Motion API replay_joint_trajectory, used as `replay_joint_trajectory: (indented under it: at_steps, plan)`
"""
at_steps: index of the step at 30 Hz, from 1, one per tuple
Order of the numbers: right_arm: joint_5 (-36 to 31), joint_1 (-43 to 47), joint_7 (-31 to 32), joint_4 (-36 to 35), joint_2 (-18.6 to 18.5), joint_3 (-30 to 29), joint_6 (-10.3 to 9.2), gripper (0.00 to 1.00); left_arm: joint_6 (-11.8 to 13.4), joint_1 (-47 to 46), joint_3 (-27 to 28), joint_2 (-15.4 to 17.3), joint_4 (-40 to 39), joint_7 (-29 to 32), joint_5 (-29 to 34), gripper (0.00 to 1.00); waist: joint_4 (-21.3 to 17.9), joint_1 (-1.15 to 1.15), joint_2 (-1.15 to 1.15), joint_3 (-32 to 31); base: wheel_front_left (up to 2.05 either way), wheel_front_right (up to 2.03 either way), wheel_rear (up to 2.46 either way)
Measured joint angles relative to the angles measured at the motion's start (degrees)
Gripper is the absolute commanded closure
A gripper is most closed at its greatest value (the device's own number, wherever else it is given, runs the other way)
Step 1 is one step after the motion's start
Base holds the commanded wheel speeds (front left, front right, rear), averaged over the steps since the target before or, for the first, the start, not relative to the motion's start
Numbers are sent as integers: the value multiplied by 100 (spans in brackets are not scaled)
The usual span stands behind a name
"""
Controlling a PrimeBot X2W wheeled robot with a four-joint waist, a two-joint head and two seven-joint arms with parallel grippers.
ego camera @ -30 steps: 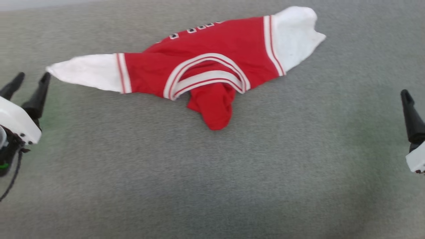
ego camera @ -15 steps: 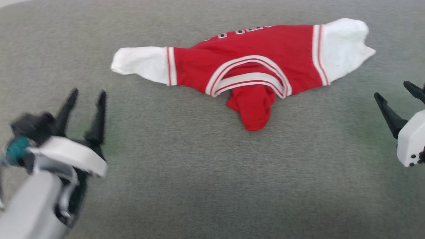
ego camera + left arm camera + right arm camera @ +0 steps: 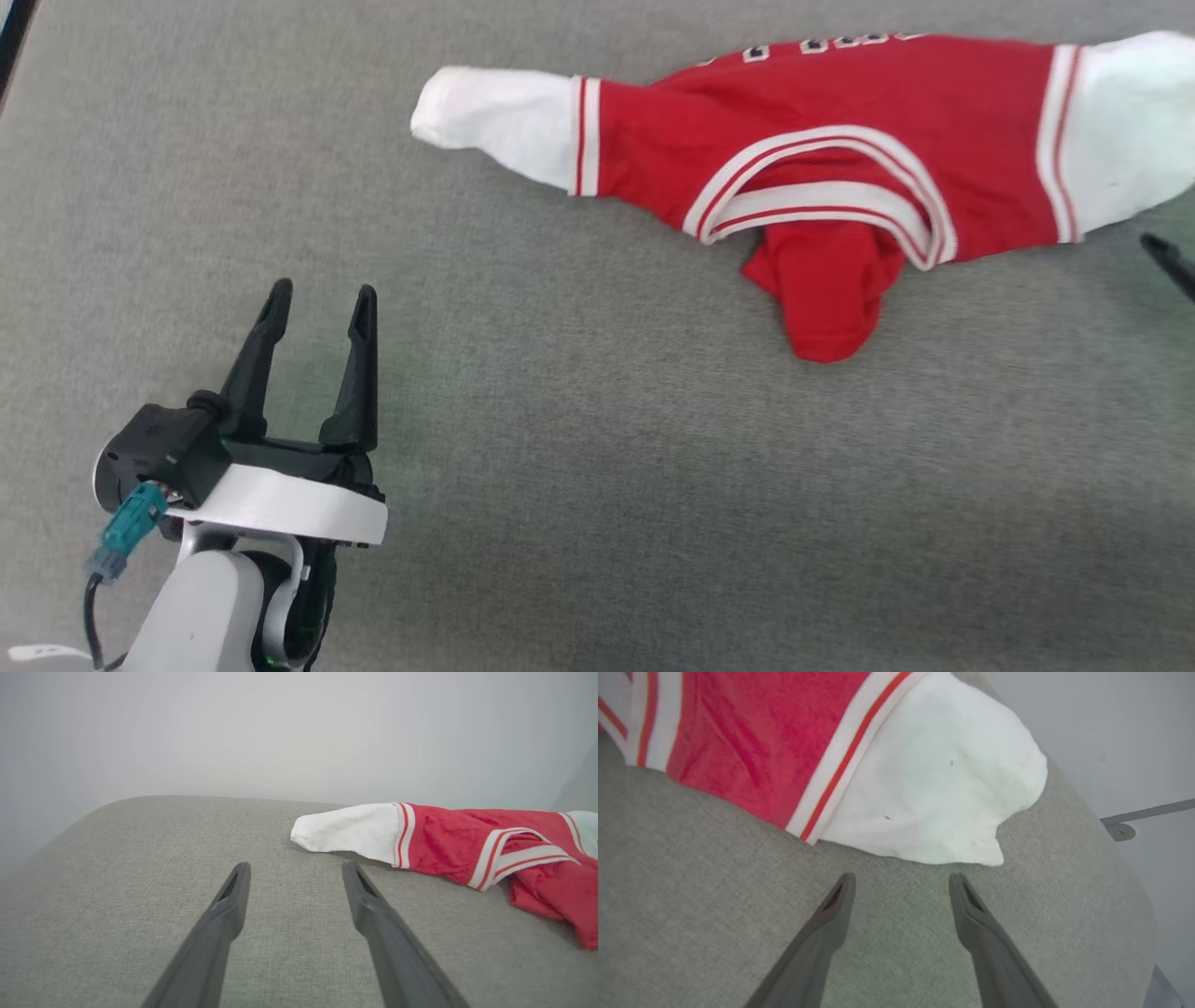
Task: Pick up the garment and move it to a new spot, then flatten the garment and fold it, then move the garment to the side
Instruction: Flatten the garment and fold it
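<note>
Left gripper (image 3: 323,289) drew back from garment (image 3: 822,93), spread like right gripper (image 3: 902,877), over grey upholstery (image 3: 597,485)

We see the garment (image 3: 822,103) in bright red at the upper right of the frame, with white sleeves (image 3: 504,117) and red-and-white striped trim, on a mottled grey fabric surface (image 3: 597,485). At the lower left, the left gripper (image 3: 323,291) is black above a white band.

Soft, even, bright light; faint shadows; sharp focus.
</note>
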Motion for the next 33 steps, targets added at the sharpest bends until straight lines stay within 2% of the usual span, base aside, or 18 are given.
replay_joint_trajectory:
  at_steps: [6,11,12,13,14,17,19,22,24,26,29,33]
  plan:
    - [190,-1009,229,165,-323,1068,0,0,-359,-11,352,-357,-59,0,342,0,222,0,0,364,0,0,0]
    - [431,-1636,355,435,-480,1724,0,0,-565,-123,550,-559,-77,0,577,0,380,0,0,613,0,0,0]
    - [490,-1737,354,485,-499,1827,-1,8,-588,-127,587,-587,-78,0,609,0,405,0,0,650,0,0,0]
    - [556,-1817,350,533,-513,1911,0,63,-628,-142,619,-621,-80,0,624,0,426,0,0,679,0,0,0]
    - [636,-1883,353,575,-519,2003,0,100,-654,-154,635,-634,-89,0,664,0,443,0,0,701,0,0,0]
    - [839,-2065,335,631,-487,2239,16,100,-747,-256,627,-541,-107,0,805,0,438,0,0,739,0,0,0]
    - [918,-2143,286,686,-464,2363,15,100,-787,-390,542,-336,-105,0,918,0,408,0,0,743,0,0,0]
    - [1051,-2248,174,738,-442,2502,13,100,-833,-813,268,171,-84,56,1042,0,348,0,0,743,0,0,0]
    - [1102,-2323,137,744,-422,2585,13,100,-851,-1234,-62,572,-86,376,1024,0,303,0,0,746,0,0,0]
    - [1114,-2410,81,739,-396,2675,12,100,-855,-1740,-666,1102,-151,793,798,0,250,0,0,764,0,0,0]
    - [1150,-2555,38,722,-353,2780,5,100,-869,-2602,-1709,1855,-149,1649,94,0,165,0,0,815,0,0,0]
    - [1151,-2757,-10,667,-299,2918,7,100,-873,-3877,-3094,2574,-151,2663,-1106,0,39,0,0,922,0,0,0]
